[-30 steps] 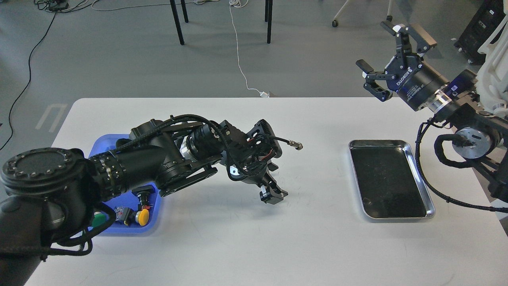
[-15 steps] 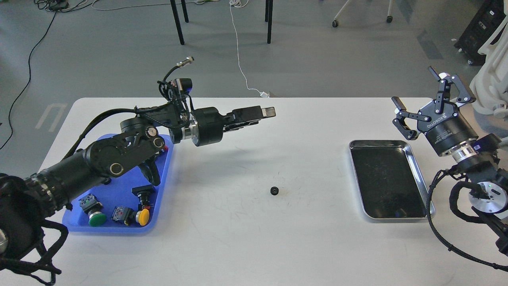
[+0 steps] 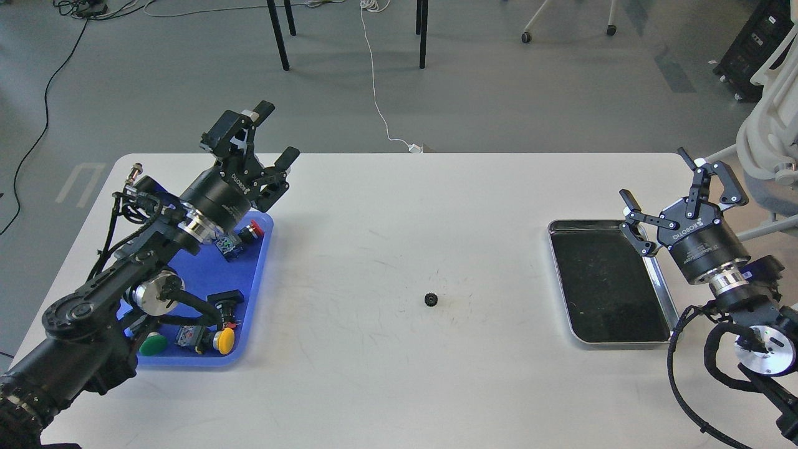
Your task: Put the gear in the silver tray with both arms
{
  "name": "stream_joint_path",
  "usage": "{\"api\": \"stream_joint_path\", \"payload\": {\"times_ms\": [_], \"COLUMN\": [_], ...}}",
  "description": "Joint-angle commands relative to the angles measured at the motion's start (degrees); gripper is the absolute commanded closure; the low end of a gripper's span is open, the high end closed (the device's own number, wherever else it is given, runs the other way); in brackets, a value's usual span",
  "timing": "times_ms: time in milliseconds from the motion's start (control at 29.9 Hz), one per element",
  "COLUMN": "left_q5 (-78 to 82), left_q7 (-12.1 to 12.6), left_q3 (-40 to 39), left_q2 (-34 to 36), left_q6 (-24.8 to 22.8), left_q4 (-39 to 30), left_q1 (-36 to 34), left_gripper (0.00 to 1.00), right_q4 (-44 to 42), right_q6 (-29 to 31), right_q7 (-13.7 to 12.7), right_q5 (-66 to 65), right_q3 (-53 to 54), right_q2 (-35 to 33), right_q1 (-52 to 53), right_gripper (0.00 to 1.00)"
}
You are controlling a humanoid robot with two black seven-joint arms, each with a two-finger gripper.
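Note:
A small black gear (image 3: 431, 300) lies flat on the white table near its middle, touched by nothing. The silver tray (image 3: 662, 288), shiny with a dark floor, lies at the right and holds nothing. My left gripper (image 3: 257, 146) is open and empty, raised above the far end of the blue tray, well left of the gear. My right gripper (image 3: 676, 192) is open and empty, raised beside the silver tray's far right corner.
A blue plastic tray (image 3: 254, 293) at the left holds several push-buttons with red, green and yellow caps. The left arm lies over it. Chair legs and cables are on the floor beyond the table's far edge.
The left gripper left the gear on the table, drew back to the left over the blue tray and opened. The right gripper came down and right, to the silver tray's far corner.

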Motion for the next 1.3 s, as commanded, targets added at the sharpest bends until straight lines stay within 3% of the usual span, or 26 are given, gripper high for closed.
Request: {"api": "stream_joint_path", "payload": {"times_ms": [0,201,301,401,702,969,1136,1270], "left_q5": [-0.7,-1.4,-6.4,-9.4,-9.3,-9.3,-9.3,-9.3], "left_q7": [0.0,0.0,5.1,7.0,7.2,7.2,7.2,7.3], "left_q3": [-4.3,-5.9,-6.6,-6.5,-6.4,-6.4,-6.4,-6.4], "left_q2": [-0.1,2.0,2.2,2.3,2.4,2.6,2.6,2.6], "left_q6": [0.6,0.0,0.1,0.1,0.2,0.5,0.6,0.5], "left_q4": [-2.4,-4.6,-4.6,-4.6,-4.7,-5.1,-5.4,-5.7], "left_q1": [3.1,4.4,4.7,4.8,4.8,4.8,4.8,4.8], "left_gripper": [0.02,0.02,0.02,0.02,0.02,0.02,0.02,0.02], "right_q4": [0.0,0.0,0.1,0.3,3.9,4.2,4.2,4.2], "right_q6": [0.0,0.0,0.0,0.0,0.0,0.0,0.0,0.0], "right_q7": [0.0,0.0,0.0,0.0,0.0,0.0,0.0,0.0], "right_q5": [-0.2,-0.7,-1.0,-2.8,-22.2,-39.5,-53.2,-67.5], "right_q3": [0.2,0.0,-0.3,-0.5,-3.3,-28.6,-46.1,-53.9], "right_q2": [0.5,0.5,0.4,-0.1,-5.2,-8.8,-4.8,-1.1], "right_q1": [-0.3,-0.3,-0.3,0.1,8.6,35.4,50.4,57.5], "right_gripper": [0.0,0.0,0.0,0.0,0.0,0.0,0.0,0.01]}}
